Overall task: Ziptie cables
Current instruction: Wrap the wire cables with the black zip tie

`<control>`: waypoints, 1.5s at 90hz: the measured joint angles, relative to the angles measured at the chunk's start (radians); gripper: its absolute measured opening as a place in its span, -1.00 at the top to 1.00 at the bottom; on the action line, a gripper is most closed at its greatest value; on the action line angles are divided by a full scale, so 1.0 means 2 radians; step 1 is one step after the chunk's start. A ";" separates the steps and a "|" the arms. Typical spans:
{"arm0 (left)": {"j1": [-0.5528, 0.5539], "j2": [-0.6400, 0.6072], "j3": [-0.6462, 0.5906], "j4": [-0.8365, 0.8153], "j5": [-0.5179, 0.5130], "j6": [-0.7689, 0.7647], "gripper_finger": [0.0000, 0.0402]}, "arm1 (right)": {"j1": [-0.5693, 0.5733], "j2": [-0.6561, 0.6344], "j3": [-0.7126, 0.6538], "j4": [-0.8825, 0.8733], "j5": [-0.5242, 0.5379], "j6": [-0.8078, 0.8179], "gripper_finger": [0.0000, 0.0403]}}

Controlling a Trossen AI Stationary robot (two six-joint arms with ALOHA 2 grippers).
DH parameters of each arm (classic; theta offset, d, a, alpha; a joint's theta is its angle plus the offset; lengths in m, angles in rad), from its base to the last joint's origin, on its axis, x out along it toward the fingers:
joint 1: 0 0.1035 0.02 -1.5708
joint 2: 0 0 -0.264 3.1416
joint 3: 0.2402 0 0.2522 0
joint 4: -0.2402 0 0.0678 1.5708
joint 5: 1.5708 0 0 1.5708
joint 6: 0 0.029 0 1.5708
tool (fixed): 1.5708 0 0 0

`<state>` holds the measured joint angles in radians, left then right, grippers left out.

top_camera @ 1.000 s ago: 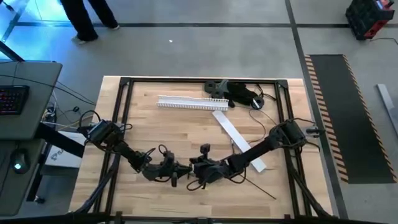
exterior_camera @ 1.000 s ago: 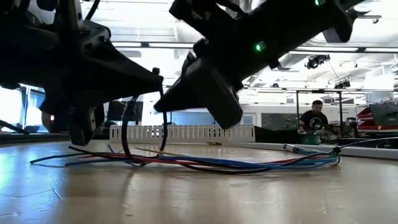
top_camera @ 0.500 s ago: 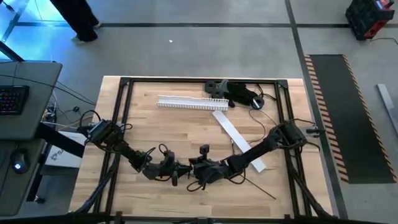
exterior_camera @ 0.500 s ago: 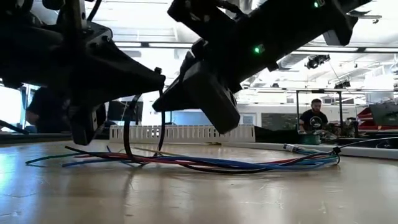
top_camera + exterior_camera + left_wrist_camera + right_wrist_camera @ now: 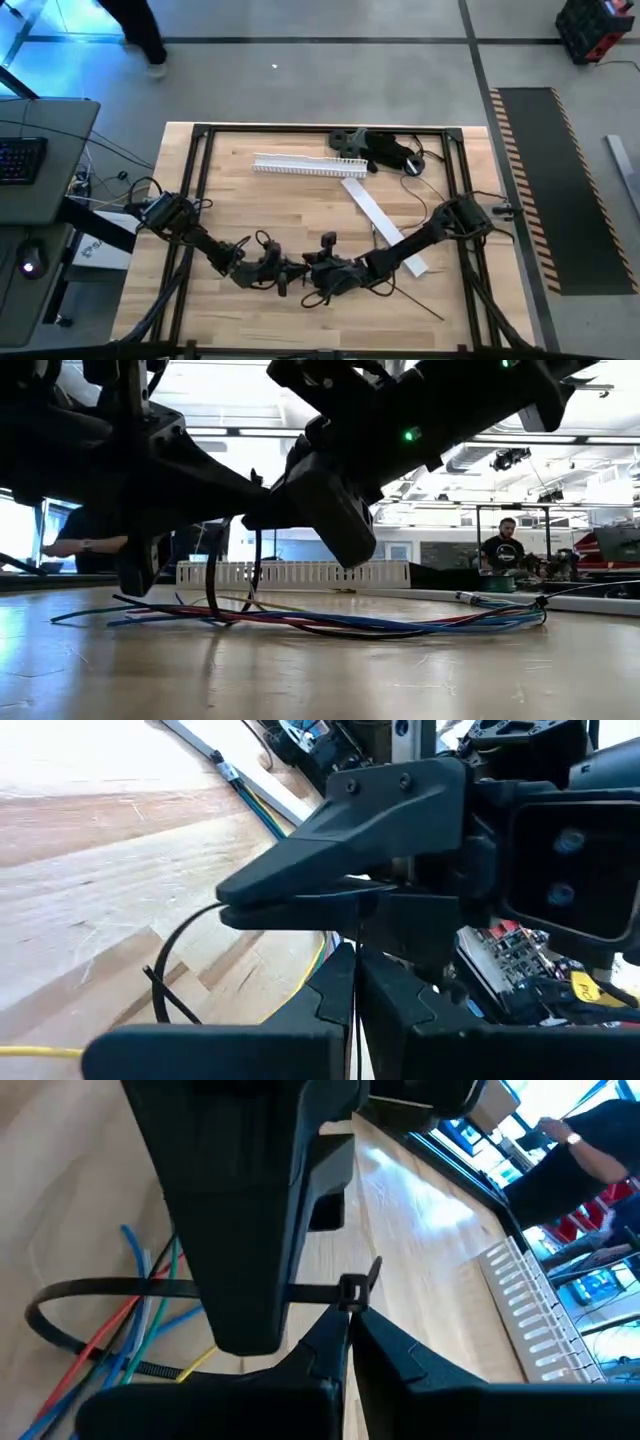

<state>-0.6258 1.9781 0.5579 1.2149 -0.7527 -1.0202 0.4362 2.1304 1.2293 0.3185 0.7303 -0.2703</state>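
- Cables [image 5: 330,622] lie flat on the bench [image 5: 300,210] at its near middle; long axis runs left to right, ends splayed at the left, a bundled end at far right in the low view
- A black zip tie [image 5: 232,575] stands as an upright loop around the bundle toward its left part; loop is loose, cables sit at its bottom
- Left end effector [image 5: 283,274] and right end effector [image 5: 318,275] meet nose to nose directly above the loop; cables lie just below both, neither clearly nearer
- Right wrist view: the tie's head [image 5: 350,1291] sits at the fingertips of the right end effector [image 5: 345,1342], which look pressed together on the strap just beside it
- Left wrist view: left end effector [image 5: 352,982] fingers are pressed together with a thin strap of the tie between them
- Judgement: tightening calls for pulling the tail away from the head, across the cable axis; loop must stay round all wires
- Other things: white slotted cable duct [image 5: 310,166] and a flat white strip [image 5: 380,225] farther back, black gadget [image 5: 385,150] at the far edge; all well apart from the loop
- In the way: only the two end effectors crowding each other
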 joint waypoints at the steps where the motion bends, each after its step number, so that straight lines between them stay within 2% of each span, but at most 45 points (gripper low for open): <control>1: 0.000 0.000 0.000 0.001 0.000 0.000 1.00 | 0.000 0.000 0.000 0.000 0.000 0.000 1.00; 42: -0.003 0.000 0.000 0.005 -0.008 0.007 1.00 | 0.000 0.000 0.000 -0.012 0.003 0.003 1.00; 72: -0.005 0.000 0.000 0.005 -0.009 0.010 1.00 | 0.002 0.019 0.000 0.018 0.011 0.004 1.00; 91: -0.005 0.000 0.000 0.005 -0.009 0.014 1.00 | 0.001 0.020 0.000 0.021 0.045 0.001 1.00; 135: -0.006 0.000 -0.001 0.005 -0.009 0.009 1.00 | 0.005 0.020 0.000 0.009 0.044 0.005 1.00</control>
<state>-0.6388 1.9781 0.5568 1.2240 -0.7699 -1.0014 0.4469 2.1704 1.2293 0.3355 0.8188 -0.2596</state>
